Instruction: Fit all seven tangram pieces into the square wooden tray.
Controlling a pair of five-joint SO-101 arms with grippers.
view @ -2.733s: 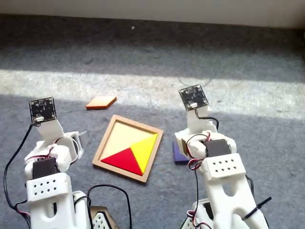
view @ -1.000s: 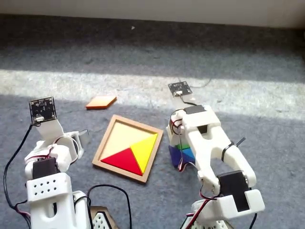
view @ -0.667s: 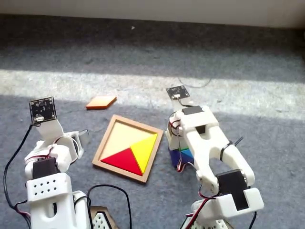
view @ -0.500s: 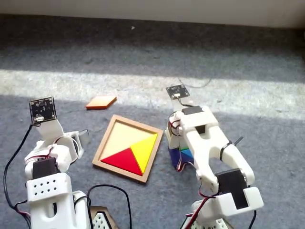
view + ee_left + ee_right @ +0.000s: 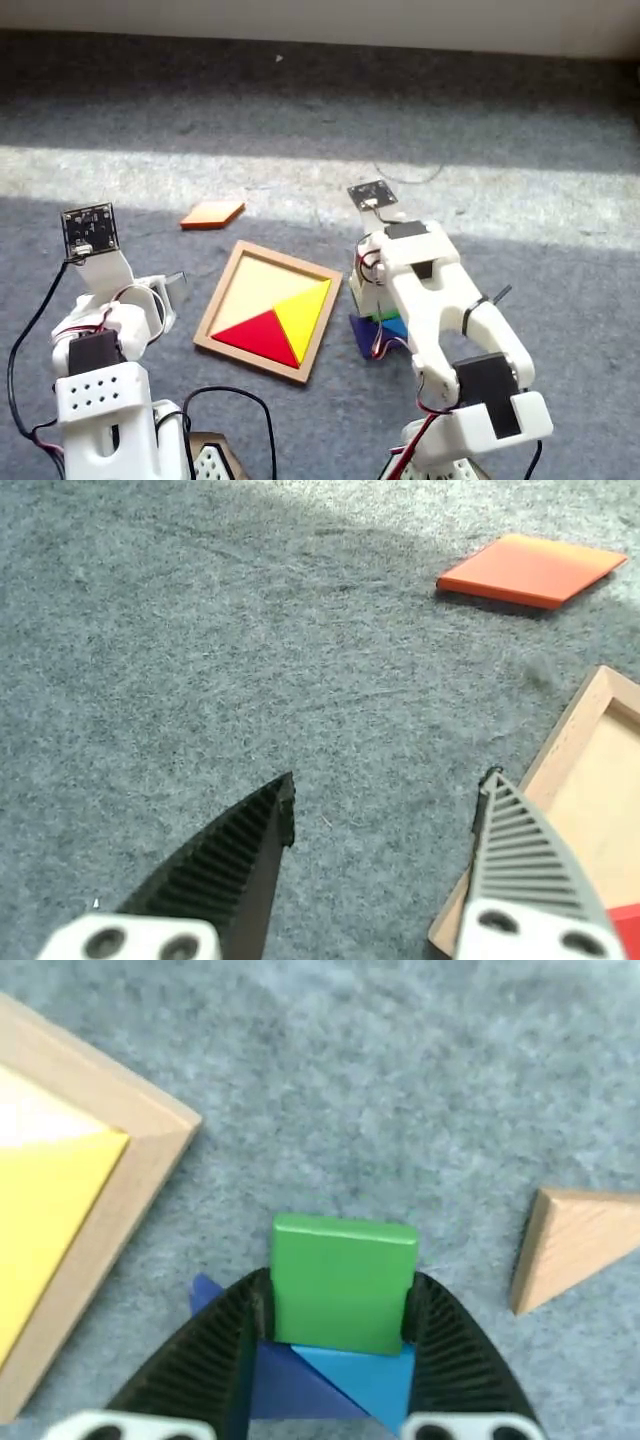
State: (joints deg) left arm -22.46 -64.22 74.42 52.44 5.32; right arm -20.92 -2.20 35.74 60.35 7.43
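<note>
While the right pincer [image 5: 338,1295] clamps the smooth green square [image 5: 345,1275] over two blue triangles [image 5: 350,1382] just beside the wooden tray [image 5: 140,1170], we see the left pincer [image 5: 388,780] released above the fuzzy grey surface [image 5: 200,630], with a flat orange parallelogram [image 5: 530,570] nearby. The tray holds a yellow triangle [image 5: 292,308] and a red triangle [image 5: 262,336].

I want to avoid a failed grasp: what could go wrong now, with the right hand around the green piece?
1. The green square lies on top of the blue pieces. Lifting it with the right hand may drag or shift them.
2. The fingers press only on two side edges of the square, so it may slip or turn on the way to the wooden tray.
</note>
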